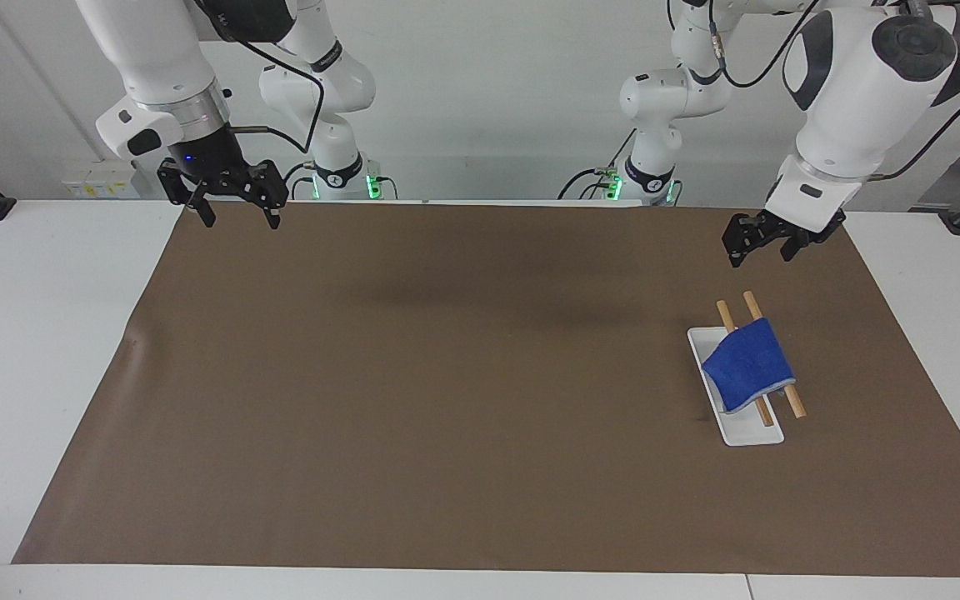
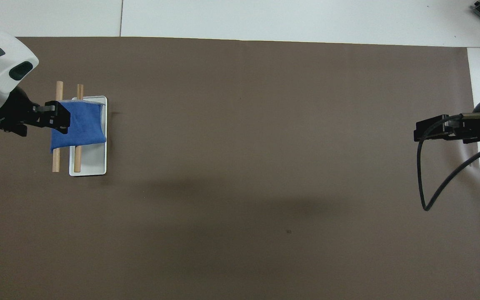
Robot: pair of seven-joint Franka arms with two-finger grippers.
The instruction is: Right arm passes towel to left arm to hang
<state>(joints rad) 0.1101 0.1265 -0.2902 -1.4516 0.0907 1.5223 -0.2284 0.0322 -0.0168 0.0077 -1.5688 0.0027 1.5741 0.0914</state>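
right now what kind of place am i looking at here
Most likely a robotics lab test bench: two white arms, the left arm and the right arm, are mounted at a white table covered by a brown mat, and a plain white wall stands by the arm bases.

The left arm [image 1: 855, 92] reaches down from its base, its wrist tilted, and the left gripper [image 1: 762, 242] hangs in the air by the blue towel and white tray, at the left arm's end, its 2 fingers spread apart and holding nothing. The right arm [image 1: 155, 58] waits with the right gripper [image 1: 238, 212] raised over the mat's side at its own end, its 2 fingers spread wide, empty.
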